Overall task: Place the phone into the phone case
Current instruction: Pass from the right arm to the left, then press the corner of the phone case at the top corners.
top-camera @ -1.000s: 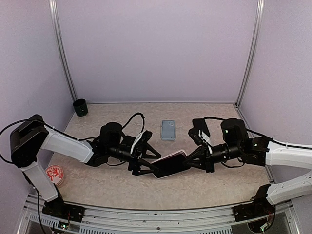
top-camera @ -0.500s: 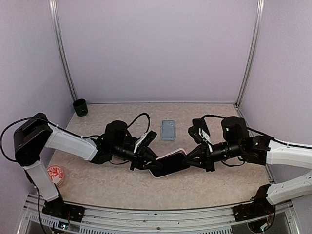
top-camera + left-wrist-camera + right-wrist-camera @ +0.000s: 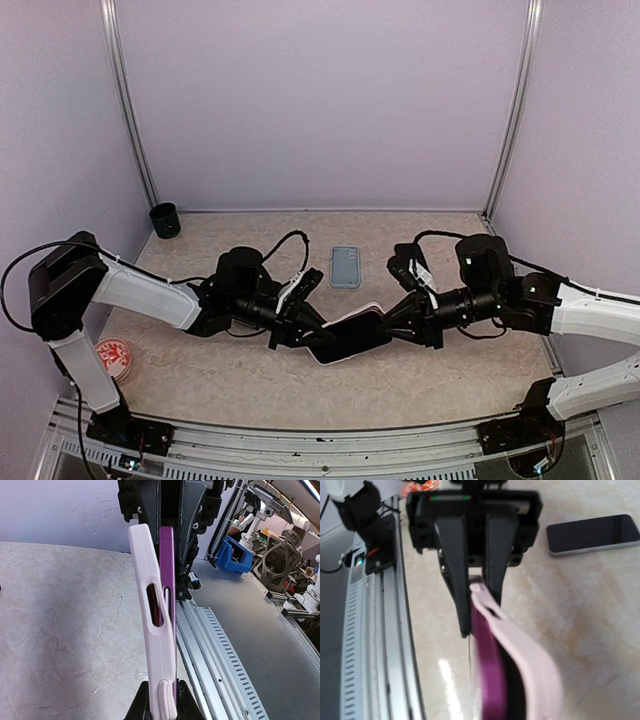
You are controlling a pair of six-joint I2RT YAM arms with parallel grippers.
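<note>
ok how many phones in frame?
2. A purple phone, on edge beside the pink case between the left hand and right hand; a dark phone flat on the table behind them. None look hidden.

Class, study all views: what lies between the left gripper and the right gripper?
A pink phone case, a purple phone beside it, bridges left gripper and right gripper. Top view shows it; both wrist views confirm.

Blurred phone case [image 3: 530, 665], lower end cropped

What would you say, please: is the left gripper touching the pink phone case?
Touching. The left wrist view shows the left gripper shut on the pink phone case, a black finger pressed against its near end with no gap.
</note>
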